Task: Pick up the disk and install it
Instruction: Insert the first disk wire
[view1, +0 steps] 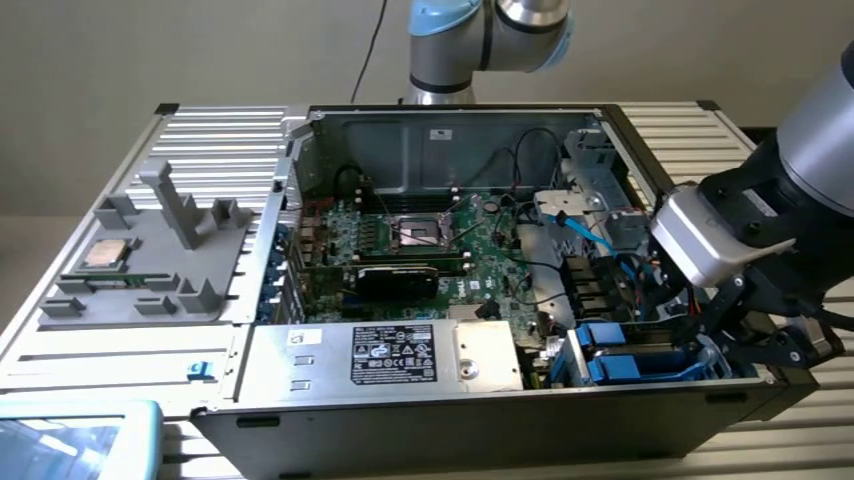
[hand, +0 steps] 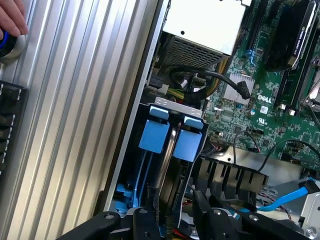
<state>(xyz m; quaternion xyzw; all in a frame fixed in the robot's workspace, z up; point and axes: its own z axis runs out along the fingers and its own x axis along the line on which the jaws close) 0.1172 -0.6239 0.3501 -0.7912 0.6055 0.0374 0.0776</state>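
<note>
**Disk on edge in the corner bay, pincer at its end**

The disk (view1: 622, 350) stands on edge in the drive bay at the corner of the open computer case (view1: 441, 405), on the exterior view's right along the case's near edge; its blue frame tabs (hand: 155, 136) face the silver box with the black label (view1: 400, 352). The pincer (hand: 172, 226) hangs over the opposite end of that bay, at the case's outer wall. In the wrist view the disk's thin edge runs straight out from between the jaws, so its long axis lies along the case's near edge, from the pincer toward the silver box. The jaws stand partly apart, one on each side of that edge; whether they pinch the disk or only straddle it I cannot tell. By its seat in the bay, I judge installation nearly complete.
</note>
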